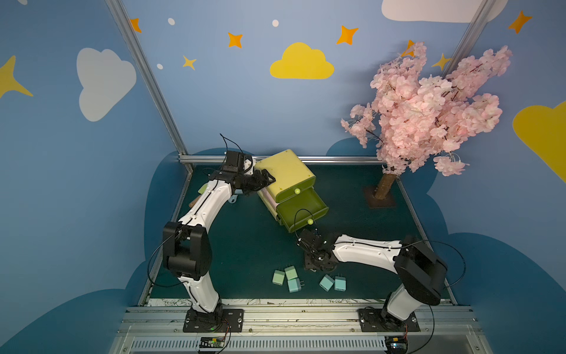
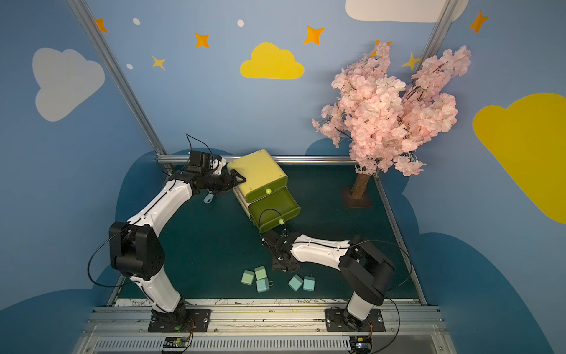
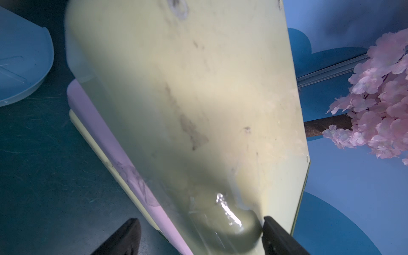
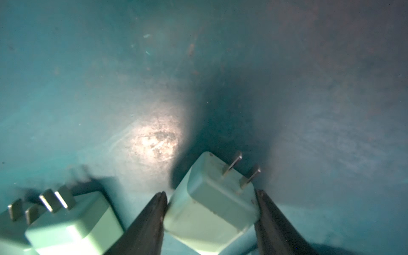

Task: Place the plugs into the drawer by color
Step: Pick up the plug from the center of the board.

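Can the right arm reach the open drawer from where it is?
Probably yes. The right gripper, closed around a mint green plug, sits just in front of the open drawer; the drawer's top is uncovered and nothing but its own cable lies between them.

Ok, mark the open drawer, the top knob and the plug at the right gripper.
open drawer (image 1: 306, 199): in a top view, its inside.
top knob (image 1: 297, 191): in a top view, its centre.
plug (image 4: 212, 205): right wrist view, its body's face.

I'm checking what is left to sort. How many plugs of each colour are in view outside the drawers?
Green plugs: 3, one between the right gripper's fingers
Blue plugs: 3
Pink: 0
Total: 6
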`<action>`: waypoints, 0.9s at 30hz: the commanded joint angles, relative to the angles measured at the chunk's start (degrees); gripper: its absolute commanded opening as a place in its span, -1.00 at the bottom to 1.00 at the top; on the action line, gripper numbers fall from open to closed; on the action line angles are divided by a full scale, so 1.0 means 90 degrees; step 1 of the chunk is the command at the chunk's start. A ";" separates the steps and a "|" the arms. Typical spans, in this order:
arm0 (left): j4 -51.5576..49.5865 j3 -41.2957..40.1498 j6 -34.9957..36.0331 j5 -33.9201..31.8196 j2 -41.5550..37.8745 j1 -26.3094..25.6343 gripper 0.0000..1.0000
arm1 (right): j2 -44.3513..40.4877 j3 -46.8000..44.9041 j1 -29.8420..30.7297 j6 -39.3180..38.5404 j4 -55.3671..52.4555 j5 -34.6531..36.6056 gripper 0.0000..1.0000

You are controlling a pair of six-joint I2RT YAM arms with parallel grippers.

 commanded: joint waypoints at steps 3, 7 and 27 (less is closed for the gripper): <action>-0.0230 -0.0124 0.0128 -0.0148 -0.0117 -0.0012 0.74 | 0.0069 0.0074 -0.0009 -0.0594 -0.0266 0.0163 0.10; -0.0229 -0.0123 0.0140 -0.0150 -0.0126 -0.0012 0.74 | 0.0206 0.0043 0.0038 -0.1576 0.0029 0.0137 0.07; -0.0221 -0.0141 0.0108 -0.0210 -0.0146 -0.0012 0.74 | -0.0055 0.0676 0.0075 -0.0944 -0.0834 0.0481 0.59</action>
